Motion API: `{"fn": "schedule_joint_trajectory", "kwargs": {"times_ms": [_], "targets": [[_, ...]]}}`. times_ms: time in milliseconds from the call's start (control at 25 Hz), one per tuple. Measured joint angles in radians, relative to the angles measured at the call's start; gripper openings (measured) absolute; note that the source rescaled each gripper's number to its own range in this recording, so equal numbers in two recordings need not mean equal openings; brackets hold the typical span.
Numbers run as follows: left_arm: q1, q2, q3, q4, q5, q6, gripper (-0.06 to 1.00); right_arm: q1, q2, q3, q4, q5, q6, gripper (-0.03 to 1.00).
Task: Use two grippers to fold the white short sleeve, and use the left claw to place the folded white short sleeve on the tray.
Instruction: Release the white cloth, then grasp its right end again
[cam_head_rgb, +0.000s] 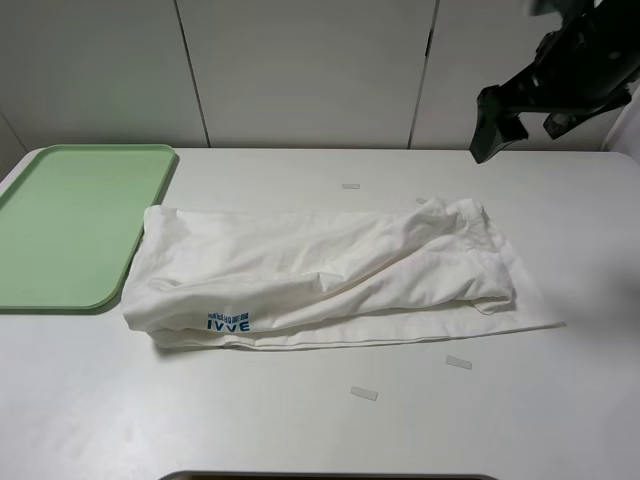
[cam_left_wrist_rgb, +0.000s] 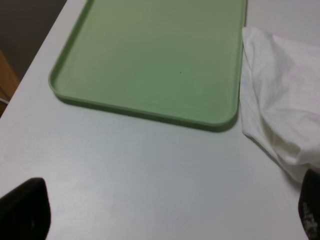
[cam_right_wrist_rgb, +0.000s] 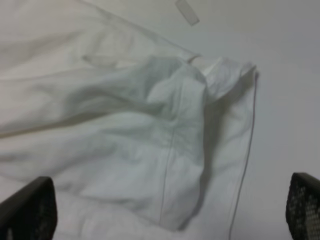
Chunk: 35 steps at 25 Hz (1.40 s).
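Observation:
The white short sleeve (cam_head_rgb: 330, 275) lies crumpled and roughly folded lengthwise across the middle of the table, its blue "IVVE" logo (cam_head_rgb: 228, 323) near the front left corner. The pale-green tray (cam_head_rgb: 70, 220) sits empty at the left, its edge just beside the shirt. My right gripper (cam_head_rgb: 490, 140) hangs high above the table's back right, open and holding nothing. In the right wrist view its fingertips (cam_right_wrist_rgb: 27, 210) frame the shirt's rumpled end (cam_right_wrist_rgb: 150, 130) below. My left gripper (cam_left_wrist_rgb: 167, 220) is open over bare table near the tray's corner (cam_left_wrist_rgb: 220, 122), with the shirt's edge (cam_left_wrist_rgb: 280, 110) beside it.
Small paper scraps lie on the white table: two behind the shirt (cam_head_rgb: 350, 186) and two in front (cam_head_rgb: 458, 362) (cam_head_rgb: 364, 393). A white panelled wall (cam_head_rgb: 300, 70) stands behind. A dark object (cam_head_rgb: 330, 476) shows at the table's front edge.

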Motion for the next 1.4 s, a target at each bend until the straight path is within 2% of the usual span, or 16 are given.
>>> {"fn": "schedule_joint_trajectory", "kwargs": {"times_ms": [200,480,600,800,1120,1400], "targets": [[0.0,0.0,0.0,0.0,0.0,0.0,0.99,-0.014,0.181,0.0,-0.034,-0.103,0.039,1.0],[0.0,0.0,0.0,0.0,0.0,0.0,0.99,-0.121,0.378,0.0,-0.04,-0.115,0.043,1.0],[0.0,0.0,0.0,0.0,0.0,0.0,0.99,-0.155,0.417,0.0,-0.042,-0.118,0.043,1.0],[0.0,0.0,0.0,0.0,0.0,0.0,0.99,-0.16,0.46,0.0,-0.042,-0.126,0.043,1.0],[0.0,0.0,0.0,0.0,0.0,0.0,0.99,-0.178,0.54,0.056,-0.04,-0.216,0.043,1.0],[0.0,0.0,0.0,0.0,0.0,0.0,0.99,-0.203,0.584,0.055,-0.037,-0.239,0.043,1.0]]}}
